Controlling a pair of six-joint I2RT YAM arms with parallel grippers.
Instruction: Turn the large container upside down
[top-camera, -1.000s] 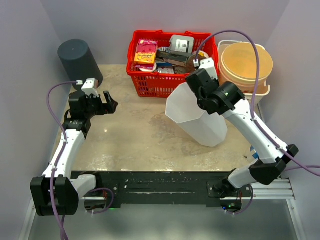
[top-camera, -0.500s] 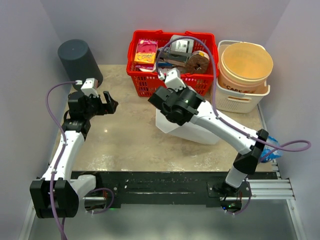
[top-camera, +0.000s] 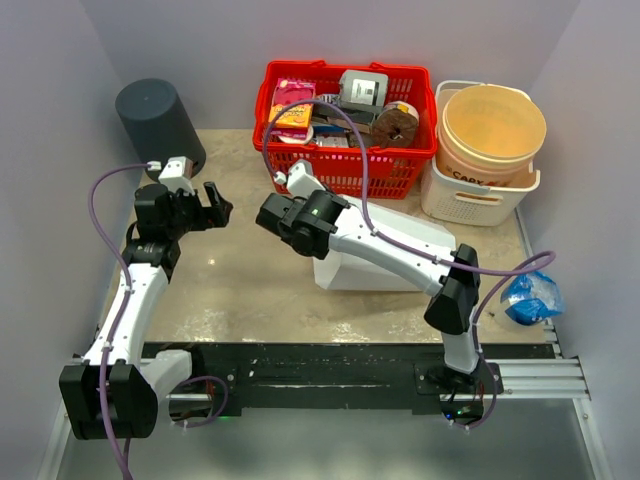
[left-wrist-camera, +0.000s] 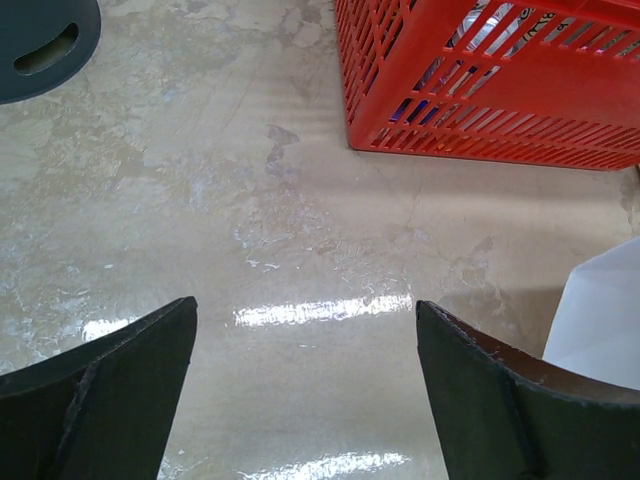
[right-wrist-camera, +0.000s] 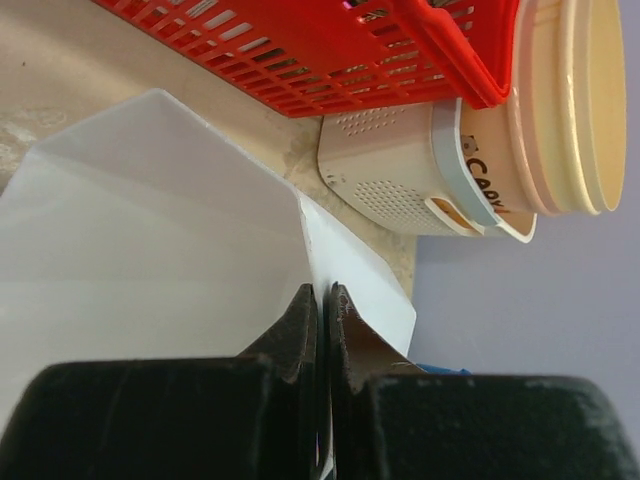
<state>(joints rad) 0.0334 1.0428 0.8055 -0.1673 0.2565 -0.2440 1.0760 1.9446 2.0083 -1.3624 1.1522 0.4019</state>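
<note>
The large container (top-camera: 395, 262) is white, translucent and angular, and rests low on the table in front of the red basket. My right arm reaches across it to the left. In the right wrist view my right gripper (right-wrist-camera: 322, 292) is shut on a thin edge of the container (right-wrist-camera: 150, 220). From above, the right gripper (top-camera: 318, 238) sits at the container's left end, mostly under the wrist. Where the container's mouth faces is hidden. My left gripper (top-camera: 215, 205) hovers open to the left, well apart from it. In the left wrist view the left gripper (left-wrist-camera: 305, 320) has only bare table between its fingers, and a corner of the container (left-wrist-camera: 600, 320) shows at the right.
A red basket (top-camera: 345, 125) full of packets stands at the back. A white perforated basket holding a tan bucket (top-camera: 490, 135) is at the back right. A dark grey cylinder (top-camera: 160, 125) stands at the back left. A blue bag (top-camera: 530, 298) lies at the right edge.
My right arm has swung left across the table with the container, bringing it from a tilted stand down low. The left arm has stayed put.
</note>
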